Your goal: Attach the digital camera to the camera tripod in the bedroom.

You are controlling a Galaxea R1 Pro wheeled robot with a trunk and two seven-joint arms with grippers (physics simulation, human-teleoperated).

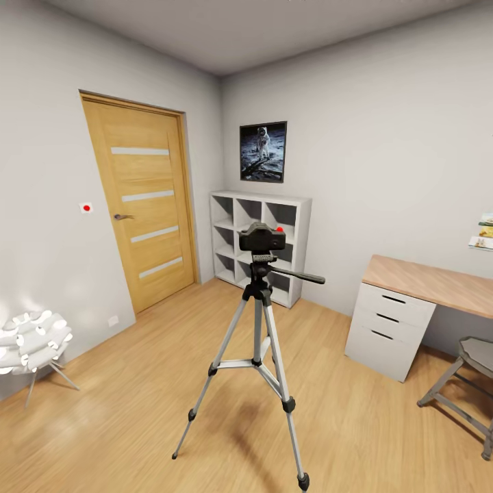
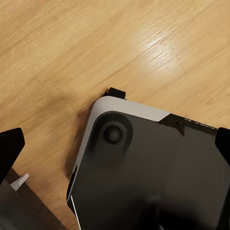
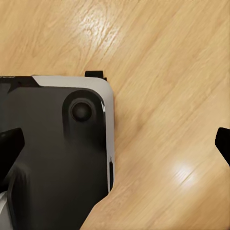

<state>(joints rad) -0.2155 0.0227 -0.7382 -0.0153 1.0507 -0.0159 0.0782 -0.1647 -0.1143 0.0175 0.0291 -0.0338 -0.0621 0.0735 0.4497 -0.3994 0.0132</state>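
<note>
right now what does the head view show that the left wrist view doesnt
Head view alone: the digital camera sitting on top of the camera tripod, a wood door, a white cube shelf, an astronaut picture, a desk with drawers, a white floor lamp and a grey stool.

Left wrist view alone: a corner of the robot's dark base seen from above, with the black tips of the left gripper at either edge, jaws apart and empty.

Both: the light wood plank floor.
</note>
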